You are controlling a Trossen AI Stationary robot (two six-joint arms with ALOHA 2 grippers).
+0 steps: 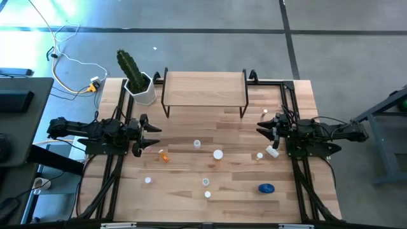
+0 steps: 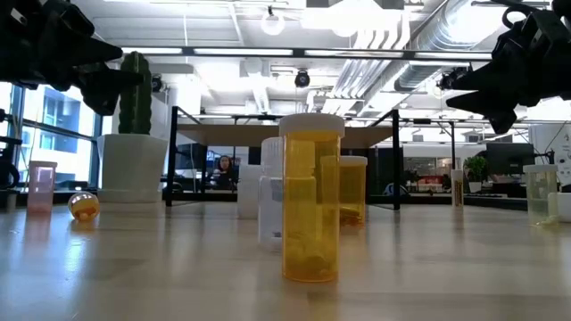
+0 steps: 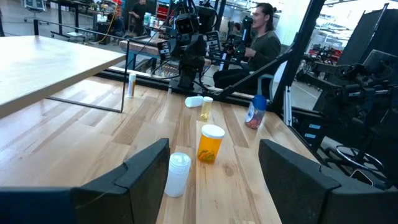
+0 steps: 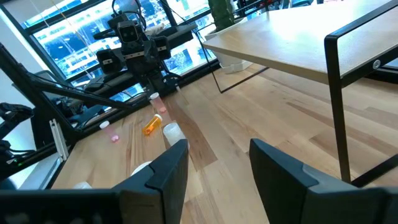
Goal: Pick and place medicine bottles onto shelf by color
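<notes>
The shelf (image 1: 203, 89) stands on thin black legs at the table's far middle, with its light-wood top bare. Several small bottles are scattered on the tabletop. An orange one (image 1: 164, 154) lies on its side, white-capped ones (image 1: 197, 144) (image 1: 218, 154) stand near the middle, and a white one (image 1: 273, 151) lies beside a small orange one (image 1: 259, 155). A squat blue one (image 1: 266, 187) sits near the front right. My left gripper (image 1: 152, 135) hovers open at the table's left, pointing right; a clear bottle (image 3: 177, 174) and an orange bottle (image 3: 210, 143) stand ahead of it. My right gripper (image 1: 261, 124) hovers open at the right, pointing left.
A white pot with a cactus (image 1: 141, 86) stands at the shelf's left end. Small bottles (image 1: 148, 180) (image 1: 206, 182) stand near the front edge. Black frame rails (image 1: 114, 159) run along both table sides. A person (image 3: 261, 43) sits beyond the table's right side.
</notes>
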